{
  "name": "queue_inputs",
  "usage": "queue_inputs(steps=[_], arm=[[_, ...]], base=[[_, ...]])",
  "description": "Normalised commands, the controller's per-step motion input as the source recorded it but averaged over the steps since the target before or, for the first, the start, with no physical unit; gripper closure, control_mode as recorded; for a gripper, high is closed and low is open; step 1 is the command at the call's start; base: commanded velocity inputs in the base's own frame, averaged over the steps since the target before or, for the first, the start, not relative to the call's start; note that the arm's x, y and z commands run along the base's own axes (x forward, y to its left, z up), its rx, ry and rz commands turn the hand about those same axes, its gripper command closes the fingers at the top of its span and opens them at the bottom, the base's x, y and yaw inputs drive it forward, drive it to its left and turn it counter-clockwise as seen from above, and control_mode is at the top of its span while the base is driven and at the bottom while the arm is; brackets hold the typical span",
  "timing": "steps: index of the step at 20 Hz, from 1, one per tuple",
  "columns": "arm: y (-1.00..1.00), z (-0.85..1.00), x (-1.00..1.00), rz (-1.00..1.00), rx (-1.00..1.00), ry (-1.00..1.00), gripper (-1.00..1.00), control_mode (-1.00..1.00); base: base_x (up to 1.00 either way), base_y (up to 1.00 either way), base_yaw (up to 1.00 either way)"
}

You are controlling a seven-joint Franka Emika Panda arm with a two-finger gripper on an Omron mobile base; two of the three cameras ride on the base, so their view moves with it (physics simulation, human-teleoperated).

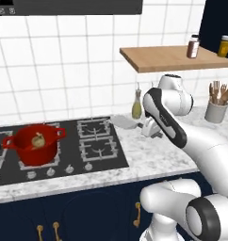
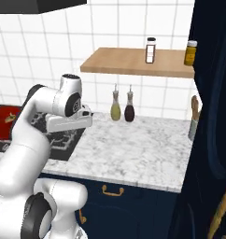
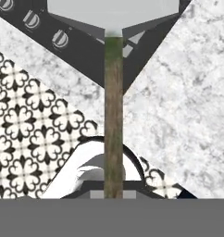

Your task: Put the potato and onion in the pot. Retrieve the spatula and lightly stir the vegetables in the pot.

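**Spatula in hand, pot off to my left**

Nearest me in the hand view, the spatula (image 3: 113, 115) runs straight out from my gripper (image 3: 113, 192), jaws clamped tight on its wooden handle, grey blade at the far end over the hob's corner. Stove (image 1: 99, 141) stretches away left. Red pot (image 1: 35, 143) sits on a left burner, well apart from my hand, a pale vegetable (image 1: 38, 140) inside. Open burners lie between. Oil bottle (image 1: 136, 107) stands just behind; I judge it clear of a leftward swing.

Kitchen: gas hob (image 1: 94, 141), tiled wall (image 1: 54, 66)
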Motion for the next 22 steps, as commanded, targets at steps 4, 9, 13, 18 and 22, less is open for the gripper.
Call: queue_inputs(steps=[4, 9, 13, 18, 22], arm=[[0.0, 0.0, 0.0, 0.0, 0.0, 0.0, 1.0, 1.0], [0.0, 0.0, 0.0, 0.0, 0.0, 0.0, 1.0, 1.0], [0.0, 0.0, 0.0, 0.0, 0.0, 0.0, 1.0, 1.0], [0.0, 0.0, 0.0, 0.0, 0.0, 0.0, 1.0, 1.0], [0.0, 0.0, 0.0, 0.0, 0.0, 0.0, 1.0, 1.0]], base=[[0.01, 1.0, 0.0], [0.03, 1.0, 0.0], [0.29, 1.0, -0.09], [0.33, 0.89, -0.13], [0.27, 0.35, -0.11]])
